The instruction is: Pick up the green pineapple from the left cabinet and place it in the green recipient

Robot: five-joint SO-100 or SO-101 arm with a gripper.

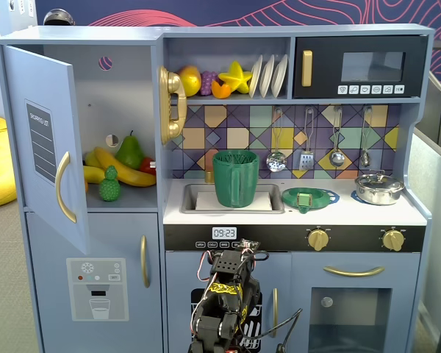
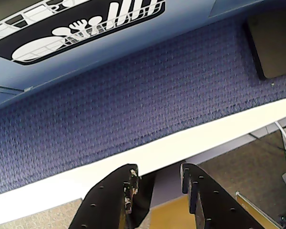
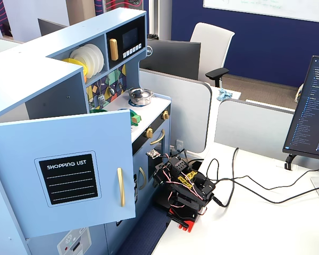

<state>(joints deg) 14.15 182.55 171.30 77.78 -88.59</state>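
Nothing grasped yet. Green pineapple (image 1: 109, 184) upright at the front edge of the left cabinet (image 1: 125, 95), just before the bananas (image 1: 121, 170) and the pear (image 1: 130, 151) — nearest the opening, so easiest to reach past the swung-out door (image 1: 45, 140). Green recipient (image 1: 235, 177) standing in the sink (image 1: 191, 198) with mouth up, clear above, ready for a drop from overhead.

Arm (image 1: 224, 301) folded low in front of the lower cupboards, well below both shelf and sink — seemingly a rest pose. In a fixed view, base on the white table (image 3: 266, 212) beside the toy kitchen, links tucked together.

Claw (image 2: 157, 183) parted a little in the wrist view, nothing between the fingers; pointed down at the blue carpet strip (image 2: 133, 105) and the table edge. Probably a lift and a turn toward the cabinet needed first.
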